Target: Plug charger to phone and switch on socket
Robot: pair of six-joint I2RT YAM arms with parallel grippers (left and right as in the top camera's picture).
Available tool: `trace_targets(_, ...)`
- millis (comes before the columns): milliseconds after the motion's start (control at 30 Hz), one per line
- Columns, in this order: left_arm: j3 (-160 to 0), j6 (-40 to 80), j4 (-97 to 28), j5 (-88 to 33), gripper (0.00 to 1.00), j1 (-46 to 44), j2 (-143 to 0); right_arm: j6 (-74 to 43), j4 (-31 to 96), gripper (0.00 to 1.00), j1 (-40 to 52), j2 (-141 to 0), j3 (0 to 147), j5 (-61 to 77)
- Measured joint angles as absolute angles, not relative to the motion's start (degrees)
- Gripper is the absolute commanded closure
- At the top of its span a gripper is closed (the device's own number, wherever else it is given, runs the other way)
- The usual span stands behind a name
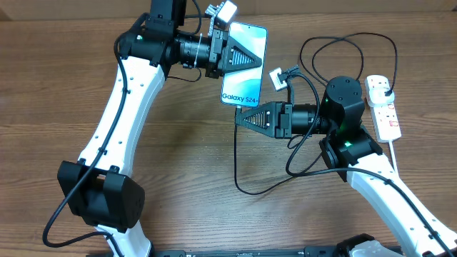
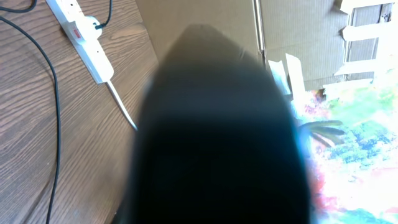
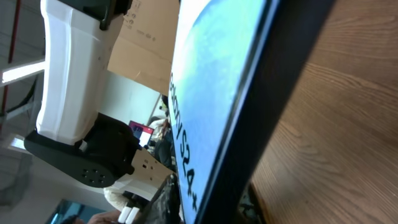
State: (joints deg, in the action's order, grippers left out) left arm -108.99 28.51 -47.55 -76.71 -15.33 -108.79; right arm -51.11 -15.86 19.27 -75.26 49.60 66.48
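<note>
My left gripper [image 1: 239, 56] is shut on the phone [image 1: 243, 89] and holds it above the table, its "Galaxy S24" end toward my right gripper. In the left wrist view a dark blurred shape fills the middle of the frame. My right gripper [image 1: 241, 120] is shut, its tip just below the phone's bottom edge. The charger cable [image 1: 250, 191] runs up to that tip; the connector itself is hidden. The right wrist view shows the phone's screen [image 3: 211, 93] very close. The charger's white plug [image 1: 385, 87] sits in the white socket [image 1: 383, 107] at the right.
The cable [image 1: 343, 43] loops on the table behind and beside the right arm. The socket [image 2: 81, 37] and its thick white cord [image 2: 121, 106] show in the left wrist view, with a cardboard wall [image 2: 205, 15] behind. The arm bases stand at the front edge.
</note>
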Motion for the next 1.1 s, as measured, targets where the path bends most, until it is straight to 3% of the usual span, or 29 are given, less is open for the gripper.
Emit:
trace_targets(100,-109.0,28.5,-47.5,-76.5,0.96,-15.3,-108.8,-51.1,-15.9,0.96,19.3,-75.3,49.6,66.4)
trace_targets(1100,-109.0,24.2,-51.5,-79.1,0.96,-14.3,-108.8,-58.9,-21.0,0.96,20.4,-75.3,49.3,65.7)
